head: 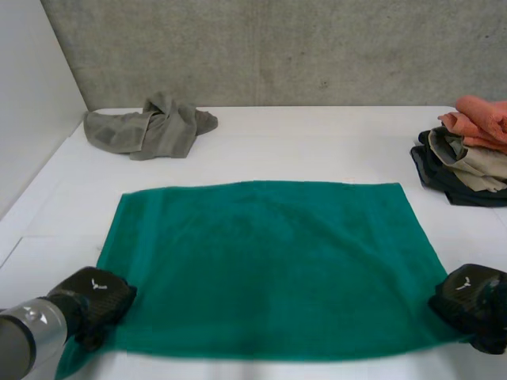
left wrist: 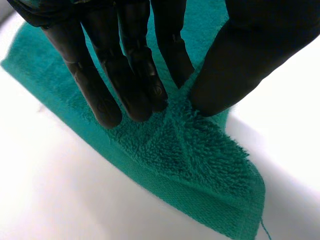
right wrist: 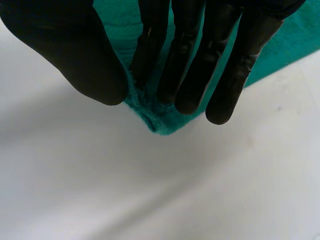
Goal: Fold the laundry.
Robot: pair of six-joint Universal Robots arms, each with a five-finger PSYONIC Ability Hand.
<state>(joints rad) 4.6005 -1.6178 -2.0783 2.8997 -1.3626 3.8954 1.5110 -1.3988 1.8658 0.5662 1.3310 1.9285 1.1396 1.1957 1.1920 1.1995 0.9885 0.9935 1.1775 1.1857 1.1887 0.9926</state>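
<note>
Green towel (head: 269,261) lies on the white bench (head: 317,142) with its near edge raised, low in the frame. The left hand (head: 99,299) pinches its lower-left corner between straight fingers and thumb; the right hand (head: 474,297) pinches the lower-right corner likewise. Farther back, a crumpled grey cloth (head: 150,127) sits upper left and a clothes pile (head: 467,158) upper right.

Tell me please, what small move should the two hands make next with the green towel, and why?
Probably lift both near corners a little higher and carry them toward the far edge. The towel lies on the table with its near edge raised. The left hand pinches its near left corner and the right hand pinches its near right corner, so a fold in half seems ready to start.
</note>
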